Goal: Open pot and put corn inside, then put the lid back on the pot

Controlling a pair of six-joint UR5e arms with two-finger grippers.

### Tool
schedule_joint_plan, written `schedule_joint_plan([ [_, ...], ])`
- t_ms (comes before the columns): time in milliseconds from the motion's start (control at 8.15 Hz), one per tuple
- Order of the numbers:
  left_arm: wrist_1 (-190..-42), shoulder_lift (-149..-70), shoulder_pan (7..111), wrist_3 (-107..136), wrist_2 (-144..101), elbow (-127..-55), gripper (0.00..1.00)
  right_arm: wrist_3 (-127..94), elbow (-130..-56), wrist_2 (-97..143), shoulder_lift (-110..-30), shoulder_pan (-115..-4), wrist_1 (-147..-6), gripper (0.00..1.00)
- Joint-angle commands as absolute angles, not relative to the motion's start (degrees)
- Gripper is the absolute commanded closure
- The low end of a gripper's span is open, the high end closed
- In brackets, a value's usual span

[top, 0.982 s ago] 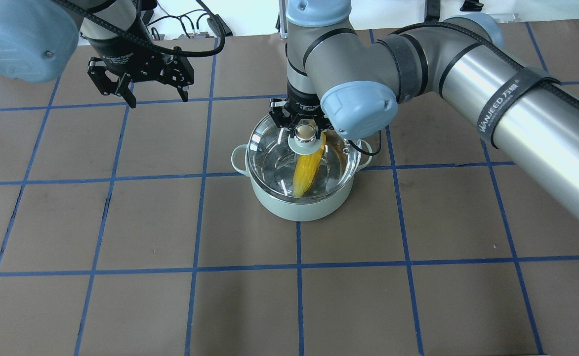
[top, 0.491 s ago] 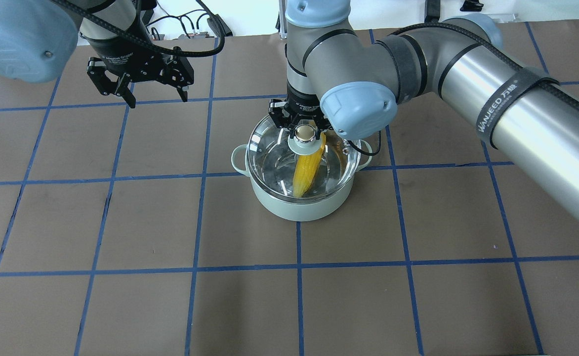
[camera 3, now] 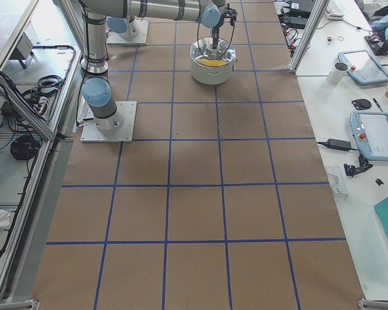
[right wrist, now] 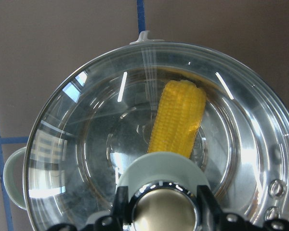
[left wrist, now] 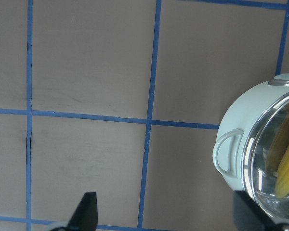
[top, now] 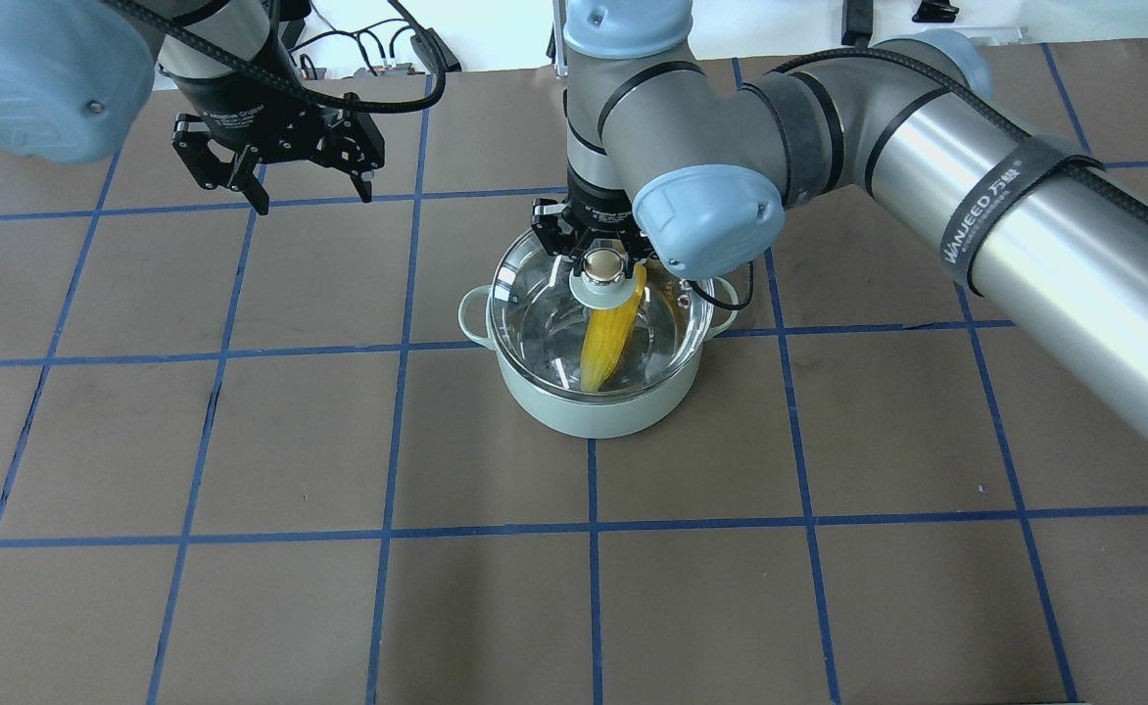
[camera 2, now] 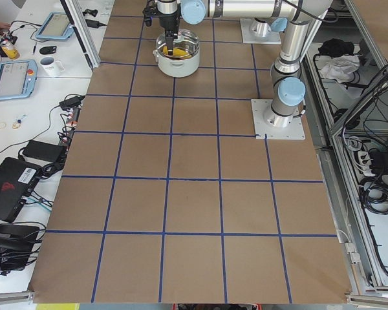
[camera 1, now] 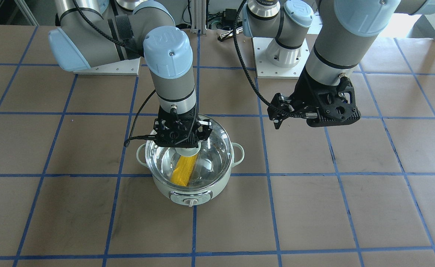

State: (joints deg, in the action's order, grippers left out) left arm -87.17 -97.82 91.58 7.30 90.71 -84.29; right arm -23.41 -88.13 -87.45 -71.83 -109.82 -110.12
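The pale mint-green pot point(top: 584, 416) stands at mid table, its dial toward the far side point(camera 1: 190, 201). The yellow corn point(top: 601, 343) lies inside it, seen through the glass, and also shows in the right wrist view point(right wrist: 180, 115). The clear glass lid point(top: 535, 294) sits on the pot's rim. My right gripper point(top: 603, 257) is straight above the pot, its fingers point(right wrist: 120, 204) closed against both sides of the lid's beige knob point(right wrist: 163, 211). My left gripper point(top: 311, 201) is open and empty, above the table, to the left of the pot.
The brown table surface point(top: 241, 441) carries a blue tape grid. The right arm's wrist point(top: 706, 215) hangs over the pot's right side. The pot's left loop handle point(left wrist: 227, 151) shows in the left wrist view.
The right arm's wrist has shifted slightly to the left. The pot, lid, corn and left gripper have not moved.
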Motion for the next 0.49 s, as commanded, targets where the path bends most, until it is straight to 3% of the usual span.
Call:
schedule_joint_plan([
  [0,-87.7,-97.8,91.6,7.3,90.9,-84.3,0.0,-23.4,-88.2,-87.5,-71.8,-109.9,-110.1,0.67],
  [368,-87.9,-97.8,91.4,7.3,93.2,-84.3,0.0,-23.5,-88.2,-87.5,-71.8,-109.9,-110.1,0.67],
])
